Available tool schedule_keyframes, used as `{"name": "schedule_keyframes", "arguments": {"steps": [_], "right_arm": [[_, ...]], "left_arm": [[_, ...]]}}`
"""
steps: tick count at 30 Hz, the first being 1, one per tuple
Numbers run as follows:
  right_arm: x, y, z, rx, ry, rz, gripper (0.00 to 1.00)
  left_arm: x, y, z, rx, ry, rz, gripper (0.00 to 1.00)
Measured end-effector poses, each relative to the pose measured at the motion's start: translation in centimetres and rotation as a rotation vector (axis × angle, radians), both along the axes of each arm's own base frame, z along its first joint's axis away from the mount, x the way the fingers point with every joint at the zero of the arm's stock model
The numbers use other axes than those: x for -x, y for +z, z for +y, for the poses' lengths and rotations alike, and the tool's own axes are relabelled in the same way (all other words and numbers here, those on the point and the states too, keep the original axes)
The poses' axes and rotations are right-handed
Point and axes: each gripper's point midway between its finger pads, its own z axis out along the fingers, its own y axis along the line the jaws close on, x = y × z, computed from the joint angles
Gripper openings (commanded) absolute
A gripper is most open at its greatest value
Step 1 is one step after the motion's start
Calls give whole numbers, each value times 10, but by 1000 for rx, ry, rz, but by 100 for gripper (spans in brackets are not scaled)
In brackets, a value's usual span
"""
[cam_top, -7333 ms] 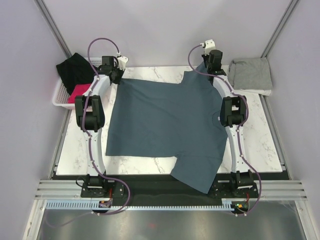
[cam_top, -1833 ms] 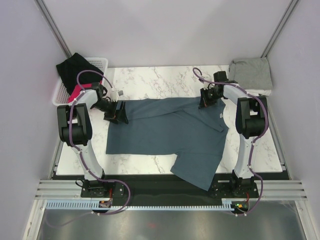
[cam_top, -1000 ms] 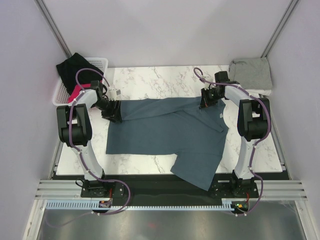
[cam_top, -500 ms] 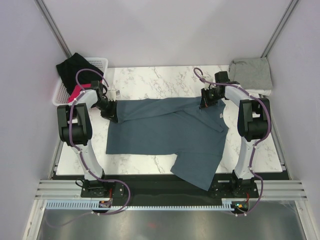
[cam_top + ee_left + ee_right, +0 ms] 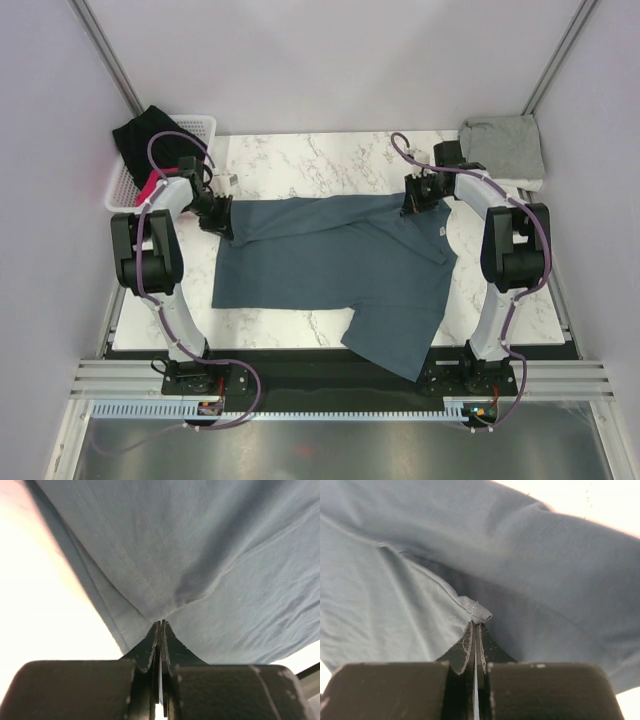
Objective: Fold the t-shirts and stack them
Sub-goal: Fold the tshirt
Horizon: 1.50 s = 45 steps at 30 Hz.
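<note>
The dark slate-blue t-shirt [image 5: 330, 262] lies spread on the marble table [image 5: 300, 160], its far part doubled over toward me and one sleeve hanging over the near edge. Its small white label [image 5: 440, 231] shows at the right. My left gripper [image 5: 225, 221] is shut on the shirt's far left edge; the cloth [image 5: 200, 555] puckers at the tips [image 5: 161, 623]. My right gripper [image 5: 412, 203] is shut on the far right edge, pinching a stitched hem [image 5: 477, 611] at its tips [image 5: 476, 624]. The light grey t-shirt [image 5: 502, 148] lies folded at the back right corner.
A white basket [image 5: 125, 185] holding black and pink cloth stands at the back left, just beyond my left arm. Purple walls and metal posts close in the table. A black strip runs along the near edge by the arm bases.
The shirt's far edge has come from the table's back to the middle, doubling the cloth. In the last second my left gripper has drawn slightly left and back, tightening the edge; the right has moved slightly too.
</note>
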Motion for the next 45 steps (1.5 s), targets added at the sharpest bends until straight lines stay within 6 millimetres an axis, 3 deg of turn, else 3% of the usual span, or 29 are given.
{"name": "schedule_keyframes", "arguments": {"steps": [8, 9, 10, 13, 22, 32, 40, 45], "right_arm": [[27, 21, 10, -24, 21, -14, 0], [31, 21, 12, -25, 27, -8, 0], [34, 20, 14, -26, 31, -3, 0], [44, 18, 22, -28, 50, 14, 0], [76, 8, 47, -40, 116, 68, 0], [103, 5, 58, -40, 152, 95, 0], [109, 0, 58, -37, 155, 110, 0], [109, 0, 58, -38, 158, 108, 0]], "left_arm": [[-15, 18, 5, -30, -3, -68, 2], [-16, 19, 6, -30, -3, -72, 21], [-17, 19, 6, -32, -9, -76, 31], [-19, 22, 6, -31, -11, -79, 41], [-14, 11, 5, -26, -9, -32, 34], [-10, -2, 3, -13, -2, 9, 30], [-9, -5, 3, -11, -1, 17, 31], [-9, -6, 3, -12, 0, 20, 42]]}}
